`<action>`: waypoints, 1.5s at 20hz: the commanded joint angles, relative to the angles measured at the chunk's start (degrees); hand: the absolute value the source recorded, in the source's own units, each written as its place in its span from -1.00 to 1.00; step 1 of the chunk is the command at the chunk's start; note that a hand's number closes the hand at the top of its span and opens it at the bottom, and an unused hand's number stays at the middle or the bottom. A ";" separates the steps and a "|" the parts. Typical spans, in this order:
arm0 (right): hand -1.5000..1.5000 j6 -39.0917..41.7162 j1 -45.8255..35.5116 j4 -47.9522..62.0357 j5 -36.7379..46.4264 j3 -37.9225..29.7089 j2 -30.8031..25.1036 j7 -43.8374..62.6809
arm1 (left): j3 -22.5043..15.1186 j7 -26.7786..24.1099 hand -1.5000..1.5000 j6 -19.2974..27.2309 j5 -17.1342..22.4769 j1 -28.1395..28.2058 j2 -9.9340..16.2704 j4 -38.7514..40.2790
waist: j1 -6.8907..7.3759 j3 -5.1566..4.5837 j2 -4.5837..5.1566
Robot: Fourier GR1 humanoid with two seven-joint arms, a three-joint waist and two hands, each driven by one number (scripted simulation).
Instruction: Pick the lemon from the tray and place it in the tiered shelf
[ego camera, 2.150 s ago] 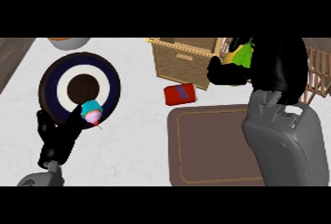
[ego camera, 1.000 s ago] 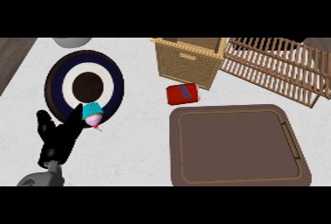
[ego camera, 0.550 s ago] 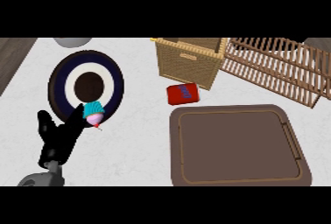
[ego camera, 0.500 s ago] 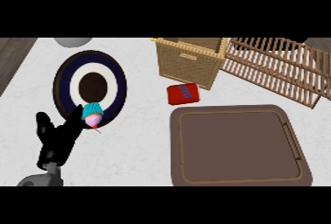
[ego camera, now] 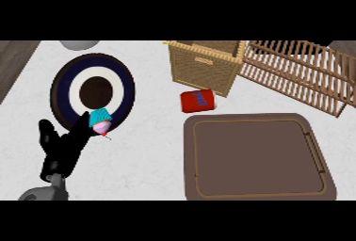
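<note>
Lemon: not visible anywhere in the head view; I cannot tell where it lies, and it may sit among the shelf's slats or outside the view.
Tray (ego camera: 254,188): brown, rimmed, at the lower right of the counter; its floor shows nothing on it, so the pick looks done.
Tiered shelf (ego camera: 299,73): pale wooden slats at the upper right, just beyond the tray's far edge; no yellow fruit shows between the slats.
Right hand: in no part of the view, so its state cannot be told.
Left hand (ego camera: 61,153): at the lower left, black fingers straight and pointing up, holding nothing, resting near the plate's near rim.
Step in hand: by my reading the placing is at or past its end; what is left is to confirm the fruit is seated on a shelf tier.
How to do it well: let go only once the fruit sits against a slat so it cannot roll, then draw the hand back clear of the slats and the wicker basket (ego camera: 205,66) beside them.
Neighbours: red packet (ego camera: 198,100) between basket and tray; cupcake (ego camera: 101,121) at the rim of the dark plate (ego camera: 62,84); none needs touching.
</note>
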 commanded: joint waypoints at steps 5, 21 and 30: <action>1.00 -4.47 -0.13 7.32 -1.89 -1.65 -1.23 -8.24 | -0.44 1.71 0.00 -0.10 -0.24 1.58 0.00 -3.49 | -0.07 0.01 -0.12; -1.00 -13.78 -4.28 11.55 -7.33 -8.57 -2.02 -6.66 | 0.75 2.94 0.00 0.89 -0.73 -2.30 -0.10 0.46 | -0.41 0.02 -0.10; -1.00 -16.97 -8.29 9.92 -18.15 -17.73 -3.26 -7.78 | -0.08 -0.13 0.00 1.04 -1.52 -0.70 -1.76 1.32 | -0.19 0.00 -0.07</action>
